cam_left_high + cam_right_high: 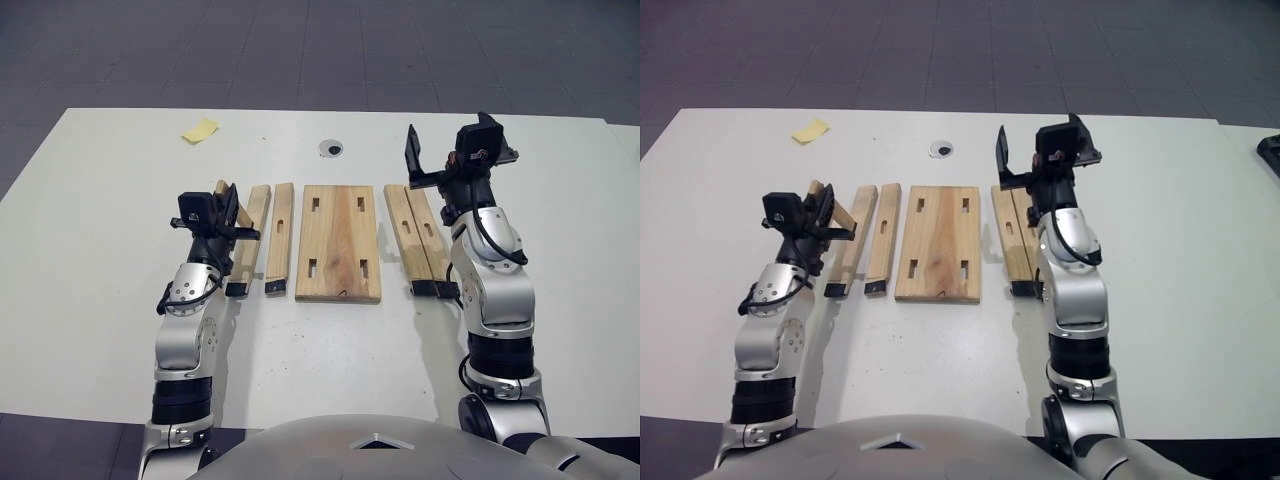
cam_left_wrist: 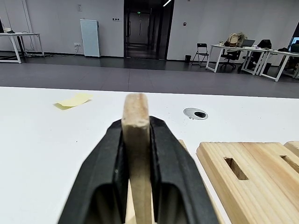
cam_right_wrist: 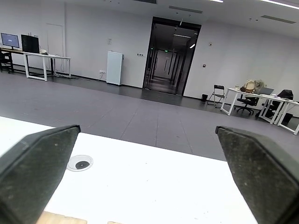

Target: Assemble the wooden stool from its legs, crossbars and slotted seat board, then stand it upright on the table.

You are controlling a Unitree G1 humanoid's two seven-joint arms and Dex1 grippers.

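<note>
The slotted seat board (image 1: 340, 243) lies flat mid-table with four slots. Two slotted wooden legs (image 1: 281, 238) lie to its left, and two more legs (image 1: 416, 238) lie side by side to its right. My left gripper (image 1: 228, 212) is at the far end of the leftmost leg, shut on a tilted wooden piece (image 2: 136, 122) that stands up between its fingers (image 2: 164, 154). My right gripper (image 1: 450, 142) hangs raised above the far end of the right-hand legs. It is open wide, with nothing between its fingers (image 3: 39, 158).
A yellow sticky note (image 1: 200, 130) lies at the table's back left. A round cable hole (image 1: 331, 149) sits behind the seat board. White tabletop (image 1: 560, 200) stretches to both sides, and dark floor lies beyond the far edge.
</note>
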